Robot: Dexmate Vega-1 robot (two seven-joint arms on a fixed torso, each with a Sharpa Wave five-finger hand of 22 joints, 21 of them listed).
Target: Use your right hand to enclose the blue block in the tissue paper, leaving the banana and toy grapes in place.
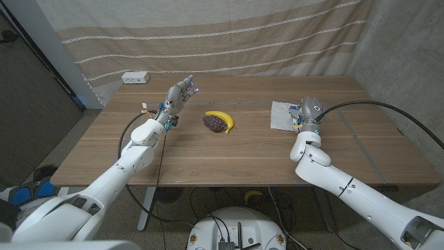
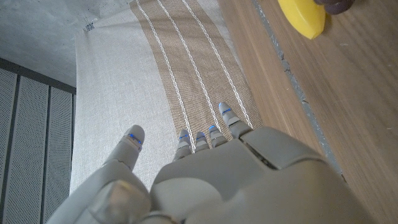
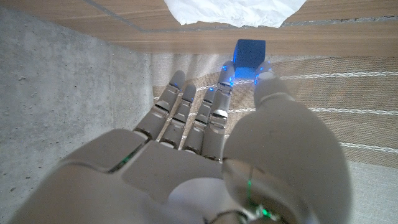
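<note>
A white tissue paper (image 1: 280, 114) lies on the wooden table's right half, seen crumpled in the right wrist view (image 3: 233, 11). My right hand (image 1: 306, 111) hovers at its right edge and pinches the blue block (image 3: 250, 53) between thumb and a fingertip, close to the tissue. In the head view the hand partly hides the block. The yellow banana (image 1: 225, 119) and dark purple toy grapes (image 1: 214, 123) lie together at the table's middle; the banana's tip (image 2: 303, 18) shows by my left hand. My left hand (image 1: 179, 94) is raised left of the fruit, fingers spread, holding nothing.
A white box (image 1: 136, 78) sits at the table's back left corner. A striped curtain (image 1: 222, 35) hangs behind the table. Bare wood (image 1: 229, 156) stretches along the front between my arms.
</note>
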